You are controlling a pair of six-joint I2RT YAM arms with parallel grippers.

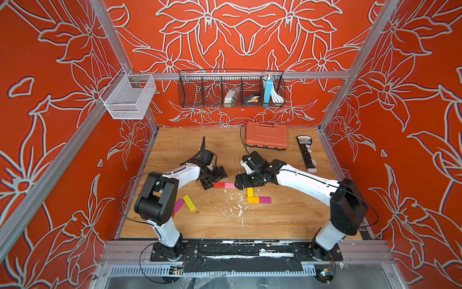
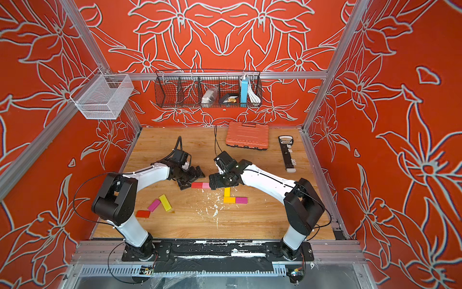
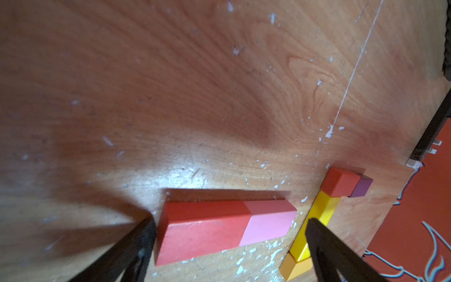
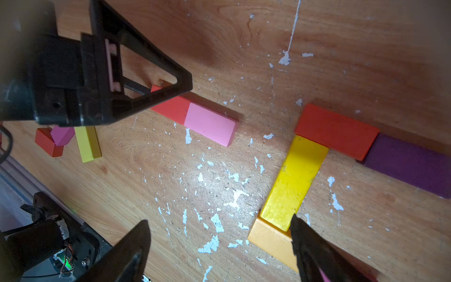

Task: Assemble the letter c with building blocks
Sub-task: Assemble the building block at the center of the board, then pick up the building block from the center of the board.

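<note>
A red block (image 1: 219, 185) and a pink block (image 1: 230, 185) lie end to end mid-table. My left gripper (image 3: 229, 224) is open around this pair, one finger (image 3: 144, 234) at the red end, and neither finger presses on it. Beside them a yellow block (image 4: 295, 180) joins a red block (image 4: 336, 130) and purple block (image 4: 410, 163) at one end and an orange block (image 4: 271, 240) at the other. A magenta block (image 1: 265, 199) continues the orange one. My right gripper (image 4: 219, 224) hangs open over bare wood, one finger (image 4: 307, 244) above the orange block.
Loose yellow (image 2: 165, 202), magenta (image 2: 153, 205) and red (image 2: 143, 214) blocks lie near the left arm's base. An orange ribbed tool case (image 1: 266, 136) and a black bar tool (image 1: 306, 154) sit at the back right. White flecks (image 1: 238, 207) mark the wood.
</note>
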